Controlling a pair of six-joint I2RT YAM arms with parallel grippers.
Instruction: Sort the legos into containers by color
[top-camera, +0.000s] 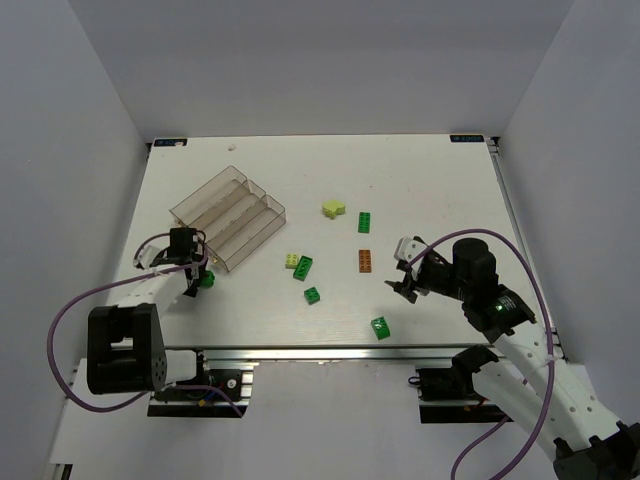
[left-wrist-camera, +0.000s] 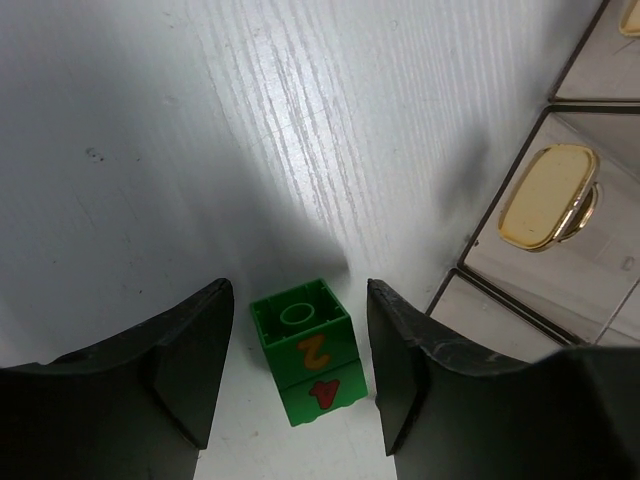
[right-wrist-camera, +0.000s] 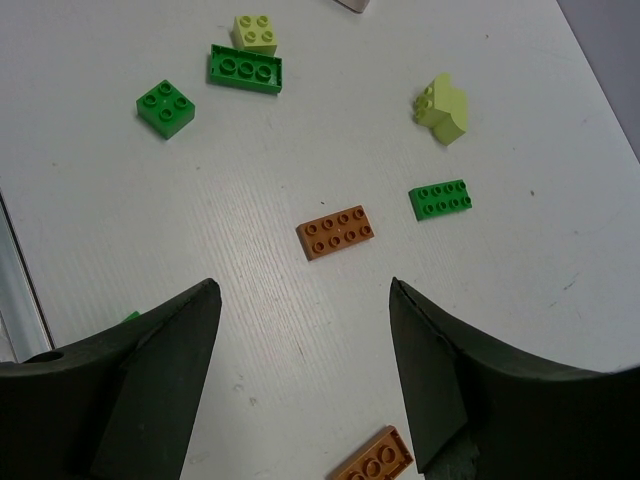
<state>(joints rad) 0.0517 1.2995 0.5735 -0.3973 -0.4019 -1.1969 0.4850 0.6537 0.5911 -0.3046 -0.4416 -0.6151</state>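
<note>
My left gripper (top-camera: 196, 274) is open at the near corner of the clear ridged tray (top-camera: 228, 214). In the left wrist view a green two-brick stack (left-wrist-camera: 307, 350) printed with "2" and "4" lies on the table between the open fingers (left-wrist-camera: 200, 360), touching neither. My right gripper (top-camera: 405, 272) is open and empty above the table. An orange flat brick (right-wrist-camera: 336, 231) lies ahead of it and a second orange brick (right-wrist-camera: 375, 462) lies by its right finger. Green bricks (right-wrist-camera: 441, 199) (right-wrist-camera: 245, 69) (right-wrist-camera: 166, 107) and lime bricks (right-wrist-camera: 441, 106) (right-wrist-camera: 256, 31) lie farther ahead.
Another green brick (top-camera: 381, 327) lies near the table's front edge by the right arm. The tray's wall (left-wrist-camera: 500, 290) is close to my left gripper's right finger; a pale yellow rounded handle is fixed on it. White walls enclose the table.
</note>
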